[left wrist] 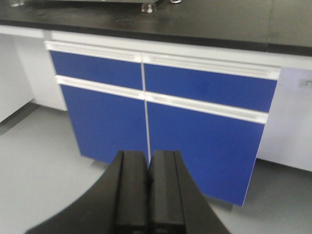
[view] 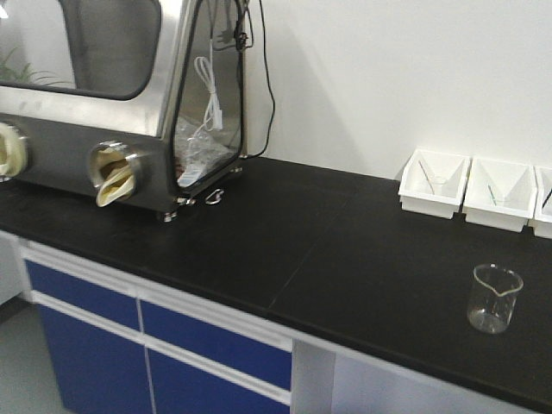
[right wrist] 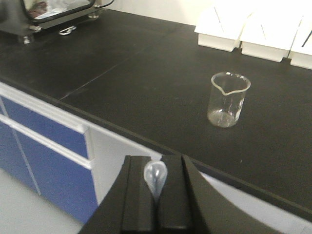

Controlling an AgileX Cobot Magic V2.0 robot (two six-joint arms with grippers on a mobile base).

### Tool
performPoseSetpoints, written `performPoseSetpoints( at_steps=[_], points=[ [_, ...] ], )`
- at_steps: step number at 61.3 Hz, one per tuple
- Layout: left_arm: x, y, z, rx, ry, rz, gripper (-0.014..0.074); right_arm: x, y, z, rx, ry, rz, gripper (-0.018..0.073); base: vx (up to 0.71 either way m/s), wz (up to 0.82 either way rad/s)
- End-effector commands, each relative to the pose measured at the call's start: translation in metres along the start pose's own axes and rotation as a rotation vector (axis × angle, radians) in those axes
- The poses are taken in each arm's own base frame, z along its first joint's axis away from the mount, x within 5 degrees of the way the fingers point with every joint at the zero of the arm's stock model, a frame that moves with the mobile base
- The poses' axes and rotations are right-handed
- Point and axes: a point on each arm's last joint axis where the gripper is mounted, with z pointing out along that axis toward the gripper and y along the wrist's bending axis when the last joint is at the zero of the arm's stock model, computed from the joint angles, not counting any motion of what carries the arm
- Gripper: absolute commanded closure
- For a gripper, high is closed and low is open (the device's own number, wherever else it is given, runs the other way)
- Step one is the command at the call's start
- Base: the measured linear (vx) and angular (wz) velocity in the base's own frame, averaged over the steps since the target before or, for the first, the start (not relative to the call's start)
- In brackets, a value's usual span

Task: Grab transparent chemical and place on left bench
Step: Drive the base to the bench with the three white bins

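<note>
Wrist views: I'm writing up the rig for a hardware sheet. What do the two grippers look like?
Both look alike. The left gripper is matte black, with two flat, blocky fingers marked by lengthwise grooves, widening into a curved black base. The right gripper has the same black blocky fingers and flared base. No cables, labels or markings show on either.

A laboratory: a matte black worktop over blue cabinets carries a steel glove box, a glass beaker and white bins holding pipettes.
</note>
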Motion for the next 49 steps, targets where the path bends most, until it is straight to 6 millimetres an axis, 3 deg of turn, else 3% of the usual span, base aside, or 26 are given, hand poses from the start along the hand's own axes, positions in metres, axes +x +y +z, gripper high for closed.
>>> performPoseSetpoints(
  at_steps=[1, 49],
  points=[
    [-0.0028, 0.0001, -0.0013, -0.002, -0.081, -0.009, 0.0600, -0.0169, 0.0007, -0.0027, -0.011, -0.106, -0.018, 0.0562, 0.42, -0.21],
    [-0.0028, 0.0001, -0.0013, -0.002, -0.081, -0.009, 0.0600, -0.0169, 0.0007, -0.0027, -0.011, -0.106, -0.018, 0.0562, 0.37, -0.47]
  ],
)
